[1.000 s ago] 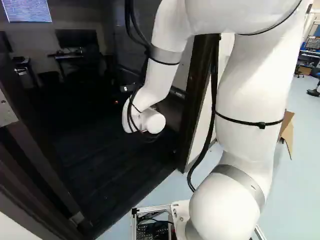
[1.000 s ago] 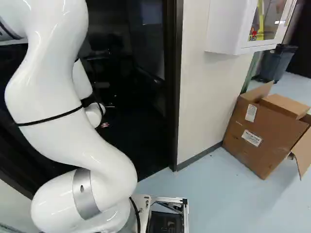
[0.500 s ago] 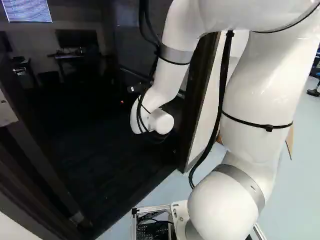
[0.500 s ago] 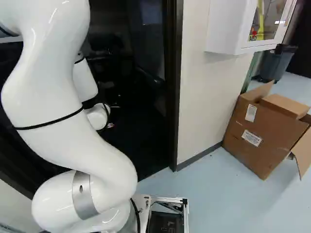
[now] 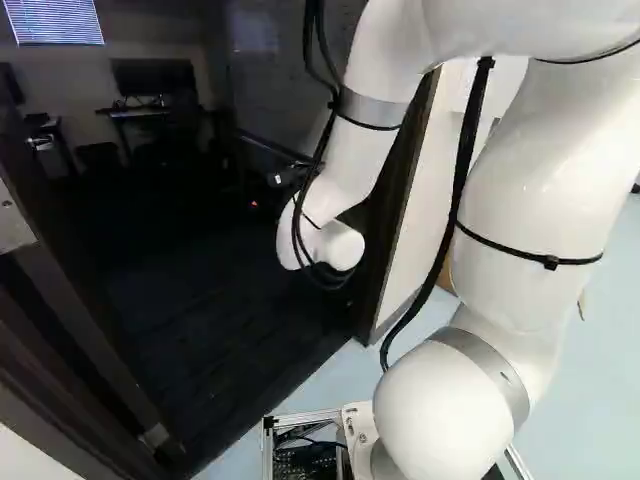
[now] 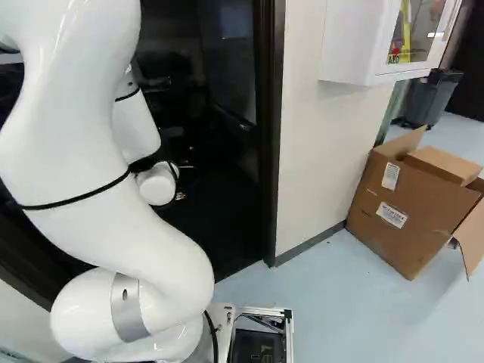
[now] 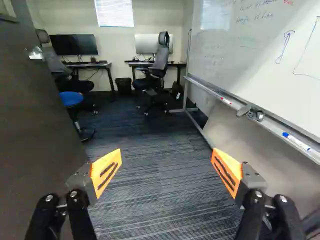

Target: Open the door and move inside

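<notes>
Striped carpet [image 7: 160, 160], desks [image 7: 89, 65] at back; door [image 7: 37, 125] open (silvery handle [image 7: 36, 53] showing); tool [image 6: 184, 173] spread wide between door and whiteboard [image 7: 250, 55].

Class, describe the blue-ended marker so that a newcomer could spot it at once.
In the wrist view, find the large whiteboard, then the tray along its lower edge. On the tray's nearer stretch lies a white marker. Its blue end sets it apart from the red-marked pen farther along.
</notes>
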Controlling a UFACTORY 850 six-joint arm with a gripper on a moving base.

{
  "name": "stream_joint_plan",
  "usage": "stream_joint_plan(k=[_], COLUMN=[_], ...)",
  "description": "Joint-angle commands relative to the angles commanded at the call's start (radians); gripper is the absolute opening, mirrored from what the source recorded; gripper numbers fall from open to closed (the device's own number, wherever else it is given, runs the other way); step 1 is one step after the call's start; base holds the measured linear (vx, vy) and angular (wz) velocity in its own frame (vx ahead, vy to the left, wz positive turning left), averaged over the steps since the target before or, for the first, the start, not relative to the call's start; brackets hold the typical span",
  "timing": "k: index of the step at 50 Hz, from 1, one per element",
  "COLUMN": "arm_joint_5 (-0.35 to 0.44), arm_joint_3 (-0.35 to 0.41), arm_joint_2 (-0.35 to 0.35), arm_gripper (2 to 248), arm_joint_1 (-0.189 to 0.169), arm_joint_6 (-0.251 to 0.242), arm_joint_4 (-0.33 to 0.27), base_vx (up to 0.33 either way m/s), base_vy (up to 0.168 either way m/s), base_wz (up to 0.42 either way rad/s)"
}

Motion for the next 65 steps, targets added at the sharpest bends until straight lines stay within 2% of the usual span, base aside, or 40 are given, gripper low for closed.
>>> stream_joint_plan(k=[20, 65], arm_joint_5=[0.002, 0.002], arm_joint_3=[0.039, 0.104], arm_joint_2=[0.036, 0.098], arm_gripper=[247, 247], arm_joint_1=[-0.066, -0.224], arm_joint_6=[0.0, 0.0], arm_joint_4=[-0.045, -0.048], base_vx=[0.0, 0.0], base_vy=[0.0, 0.0], base_wz=[0.0, 0.0])
